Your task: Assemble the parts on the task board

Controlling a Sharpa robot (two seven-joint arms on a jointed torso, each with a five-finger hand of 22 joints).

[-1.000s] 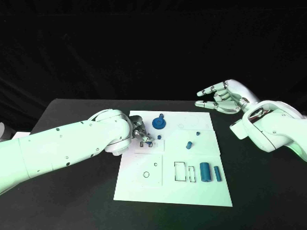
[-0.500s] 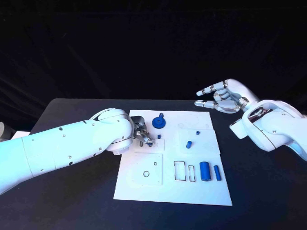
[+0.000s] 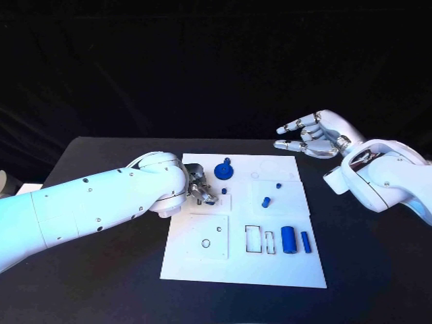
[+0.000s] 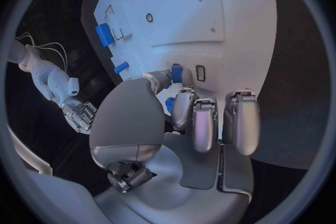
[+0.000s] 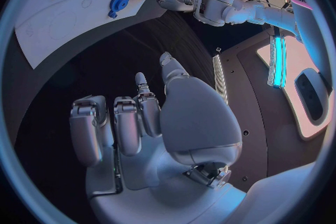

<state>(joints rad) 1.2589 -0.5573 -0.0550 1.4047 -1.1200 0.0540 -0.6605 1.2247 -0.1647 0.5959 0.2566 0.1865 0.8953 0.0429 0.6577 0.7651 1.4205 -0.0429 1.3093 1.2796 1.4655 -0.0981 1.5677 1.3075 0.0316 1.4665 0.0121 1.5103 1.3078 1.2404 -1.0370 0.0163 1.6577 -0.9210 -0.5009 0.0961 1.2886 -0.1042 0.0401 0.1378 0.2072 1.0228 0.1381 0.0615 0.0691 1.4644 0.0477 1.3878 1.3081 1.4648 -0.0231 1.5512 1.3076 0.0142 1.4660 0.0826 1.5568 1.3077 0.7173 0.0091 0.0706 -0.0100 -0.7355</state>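
The left hand (image 3: 198, 188) is low over the white board (image 3: 202, 260), near its left edge; in its wrist view the thumb and a finger pinch a small blue peg (image 4: 176, 73) just above the surface beside a small rectangular slot (image 4: 201, 73). The right hand (image 3: 312, 137) hangs in the air past the board's far right corner, fingers loosely apart and empty. On the board lie a blue gear (image 3: 224, 174), another short peg (image 3: 266, 201) and two blue cylinders (image 3: 288, 240) side by side near the right edge.

Blue parts (image 3: 288, 240) lie scattered on the flat white task board (image 3: 275, 270).
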